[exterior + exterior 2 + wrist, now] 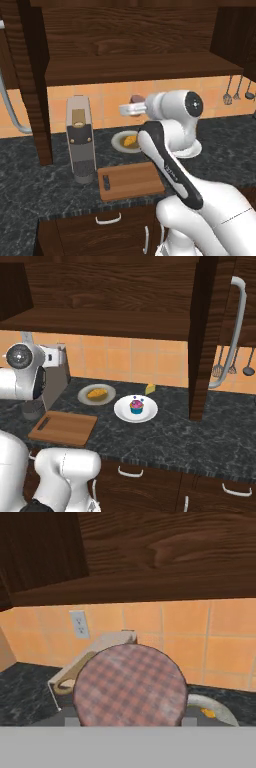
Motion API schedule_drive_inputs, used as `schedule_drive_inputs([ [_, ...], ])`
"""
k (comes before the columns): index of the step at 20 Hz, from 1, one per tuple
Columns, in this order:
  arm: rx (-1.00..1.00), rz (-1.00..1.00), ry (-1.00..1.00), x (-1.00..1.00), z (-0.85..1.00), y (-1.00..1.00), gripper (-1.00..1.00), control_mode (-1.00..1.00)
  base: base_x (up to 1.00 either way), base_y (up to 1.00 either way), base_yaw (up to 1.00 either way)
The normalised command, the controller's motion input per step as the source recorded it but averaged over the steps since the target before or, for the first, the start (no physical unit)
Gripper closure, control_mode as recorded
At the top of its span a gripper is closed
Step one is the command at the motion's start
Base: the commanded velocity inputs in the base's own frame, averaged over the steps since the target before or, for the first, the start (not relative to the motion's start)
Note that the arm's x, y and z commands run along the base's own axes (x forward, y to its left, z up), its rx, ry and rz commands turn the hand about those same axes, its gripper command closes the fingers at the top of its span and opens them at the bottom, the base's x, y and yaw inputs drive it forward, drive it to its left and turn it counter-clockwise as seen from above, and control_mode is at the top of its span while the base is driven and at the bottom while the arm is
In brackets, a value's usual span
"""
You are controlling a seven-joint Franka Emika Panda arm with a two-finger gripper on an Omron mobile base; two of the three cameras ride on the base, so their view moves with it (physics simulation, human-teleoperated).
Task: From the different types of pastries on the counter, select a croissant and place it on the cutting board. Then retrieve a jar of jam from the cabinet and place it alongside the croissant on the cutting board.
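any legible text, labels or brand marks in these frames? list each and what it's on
None readable.
Arm link: a small dark mark on the black band, too blurred to read.
Coffee machine: a gold panel, no legible text.
Checked lid held in front of the hand camera: pattern only, no lettering.

The white arm rises from the base, its dark-striped forearm slanting up and back to a round wrist joint with a dark cap. From that joint the hand turns sideways, level, pointing toward the robot's left. The gripper [134,107] sits at its end, fingers closed on a jar with a checked lid [130,684] (the lid hides the finger tips in the hand view), carried in the air.
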Motion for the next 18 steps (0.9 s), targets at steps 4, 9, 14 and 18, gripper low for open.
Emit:
schedule_drive_inputs([
  [4,0.01,0.0,0.0,-1.0,-0.42,-0.27,1.0,-1.0,0.0,0.0,0.0],
  [9,0.08,-0.01,0.01,-0.52,-0.19,-0.07,1.0,-1.0,0.0,0.0,0.0],
  [14,0.0,0.0,0.26,-0.9,-0.71,-0.02,1.0,-1.0,0.0,0.0,0.0],
  [18,0.0,0.0,0.17,-1.0,-1.0,-0.14,1.0,-1.0,0.0,0.0,0.0],
])
